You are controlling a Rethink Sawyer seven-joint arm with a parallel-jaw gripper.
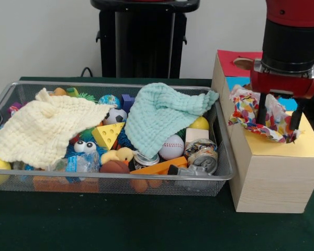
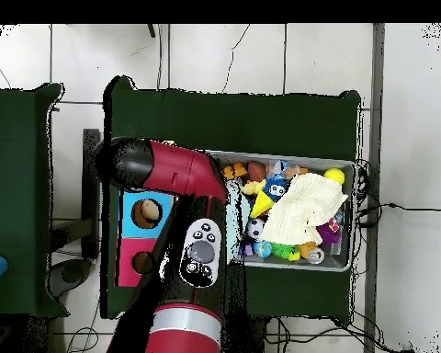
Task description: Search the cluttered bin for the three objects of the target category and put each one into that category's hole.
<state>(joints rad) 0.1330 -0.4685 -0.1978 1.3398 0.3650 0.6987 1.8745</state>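
The wire mesh bin [image 1: 120, 184] holds a cream waffle-knit cloth [image 1: 39, 128] at its left and a mint-green waffle-knit cloth [image 1: 162, 115] draped towards its right rim. The white dotted cloth [image 1: 246, 107] lies bunched on the yellow top [image 1: 306, 146] of the largest wooden box [image 1: 272, 178] and covers the hole. My gripper [image 1: 278, 125] hangs straight over that cloth. Its two fingers [image 1: 262, 110] stand wide apart on either side of the bunch. In the overhead view my arm [image 2: 183, 175] hides this box; the bin [image 2: 346, 167] and the cream cloth [image 2: 302, 207] show.
The bin is full of toys: a cheese wedge [image 1: 107, 135], a baseball [image 1: 171, 147], a soccer ball [image 1: 115, 116], a tin can [image 1: 203, 155], a fuzzy blue toy with eyes [image 1: 83, 147]. A red-topped box [image 1: 227, 61] and a blue-topped box [image 2: 146, 213] stand behind the yellow one.
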